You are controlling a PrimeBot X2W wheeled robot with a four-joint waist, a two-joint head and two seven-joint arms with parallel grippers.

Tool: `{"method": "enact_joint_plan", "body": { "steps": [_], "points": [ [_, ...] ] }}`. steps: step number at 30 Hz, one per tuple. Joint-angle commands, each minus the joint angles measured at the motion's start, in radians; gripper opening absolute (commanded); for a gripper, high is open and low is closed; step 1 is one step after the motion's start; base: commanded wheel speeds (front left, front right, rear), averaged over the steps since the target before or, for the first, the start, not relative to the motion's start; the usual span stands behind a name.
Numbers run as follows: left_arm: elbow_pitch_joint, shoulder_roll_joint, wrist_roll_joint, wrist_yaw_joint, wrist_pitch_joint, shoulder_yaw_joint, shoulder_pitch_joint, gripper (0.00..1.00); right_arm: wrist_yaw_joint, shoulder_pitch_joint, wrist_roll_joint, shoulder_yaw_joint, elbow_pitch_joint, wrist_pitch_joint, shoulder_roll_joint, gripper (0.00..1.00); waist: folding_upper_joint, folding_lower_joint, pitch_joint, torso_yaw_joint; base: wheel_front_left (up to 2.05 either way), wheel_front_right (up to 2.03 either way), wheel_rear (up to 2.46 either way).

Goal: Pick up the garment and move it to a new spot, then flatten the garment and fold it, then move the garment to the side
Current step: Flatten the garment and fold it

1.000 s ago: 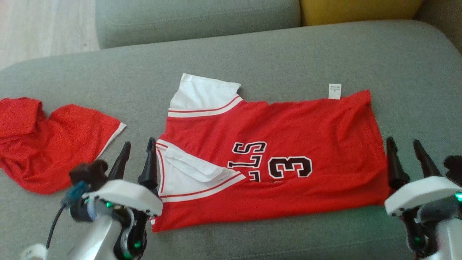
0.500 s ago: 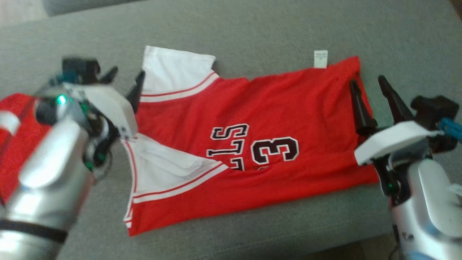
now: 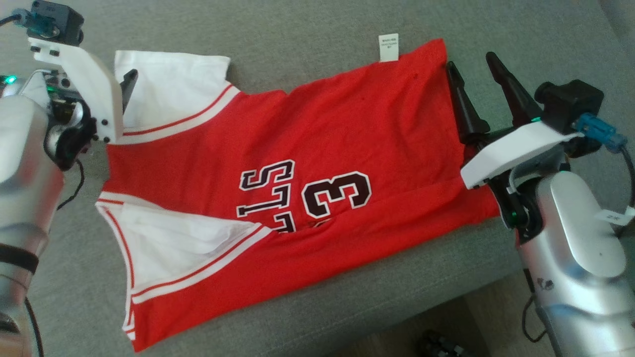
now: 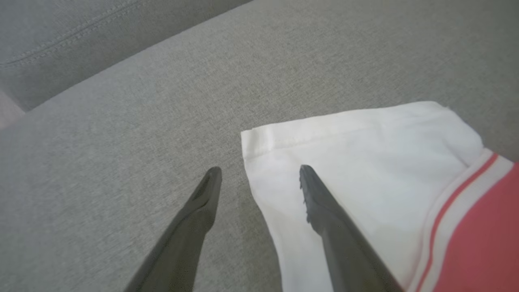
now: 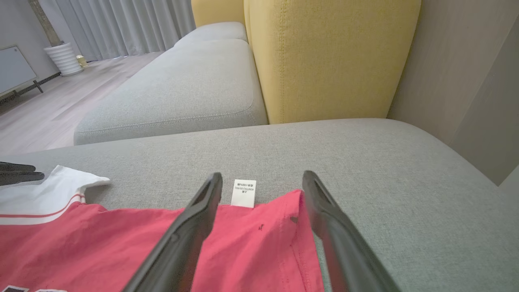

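The garment [image 3: 297, 163] lies spread on the grey seat cushion [image 3: 317, 25]. Right gripper [image 3: 471, 60]: jaws spread, empty, astride the far hem corner. Left gripper [image 4: 260, 170]: jaws spread, empty, astride the far white sleeve's edge. A yellow cushion [image 5: 324, 56] stands behind.

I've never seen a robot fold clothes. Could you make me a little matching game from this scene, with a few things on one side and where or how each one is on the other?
Things:
1. left gripper
2. right gripper
3. white tag
4. yellow cushion

Where or how:
A. sticking out from the far edge of the jersey
B. open, at a corner of the white sleeve
C. upright behind the grey seat
D. open, at the red hem corner

Pairs: 1-B, 2-D, 3-A, 4-C.
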State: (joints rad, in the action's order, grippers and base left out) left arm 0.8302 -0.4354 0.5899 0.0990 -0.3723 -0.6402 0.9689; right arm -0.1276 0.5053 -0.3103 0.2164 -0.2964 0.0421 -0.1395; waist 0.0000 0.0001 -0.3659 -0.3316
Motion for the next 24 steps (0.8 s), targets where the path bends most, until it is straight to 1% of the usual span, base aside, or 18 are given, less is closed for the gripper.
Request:
{"method": "enact_joint_plan", "body": {
  "steps": [1,9,16,17,18,21,24],
  "points": [
    [-0.009,-0.045,-0.003,0.004,0.007,0.026,0.065,1.00,-0.003,0.029,-0.010,0.020,0.024,-0.012,-0.003,1.00,0.0000,-0.0001,-0.013,-0.014,0.00,0.00,0.00],
    [0.070,-0.059,-0.045,0.013,0.058,-0.011,0.109,1.00,-0.003,0.054,-0.018,0.047,-0.005,-0.028,-0.001,1.00,0.0000,-0.0001,-0.036,-0.043,0.00,0.00,0.00],
    [0.124,-0.026,-0.039,0.024,0.098,-0.038,0.134,1.00,-0.003,0.072,-0.018,0.057,-0.031,-0.036,-0.005,1.00,0.0000,-0.0001,-0.045,-0.054,0.00,0.00,0.00],
    [0.132,-0.018,-0.030,0.026,0.097,-0.038,0.134,0.74,-0.003,0.075,-0.016,0.055,-0.036,-0.036,-0.006,1.00,0.0000,-0.0001,-0.044,-0.054,0.00,0.00,0.00],
    [0.135,-0.010,-0.021,0.028,0.090,-0.045,0.132,0.00,-0.003,0.078,-0.015,0.053,-0.042,-0.037,-0.007,1.00,0.0000,-0.0001,-0.043,-0.053,0.00,0.00,0.00],
    [0.129,0.007,0.007,0.031,0.083,-0.062,0.133,0.00,-0.003,0.087,-0.016,0.039,-0.060,-0.034,-0.014,1.00,0.0000,-0.0001,-0.037,-0.039,0.00,0.00,0.00],
    [0.120,0.009,0.012,0.031,0.135,-0.063,0.150,0.00,-0.003,0.100,-0.040,0.020,-0.081,-0.016,-0.022,1.00,0.0000,-0.0001,-0.029,-0.016,0.00,0.00,0.00]
  ]
}}
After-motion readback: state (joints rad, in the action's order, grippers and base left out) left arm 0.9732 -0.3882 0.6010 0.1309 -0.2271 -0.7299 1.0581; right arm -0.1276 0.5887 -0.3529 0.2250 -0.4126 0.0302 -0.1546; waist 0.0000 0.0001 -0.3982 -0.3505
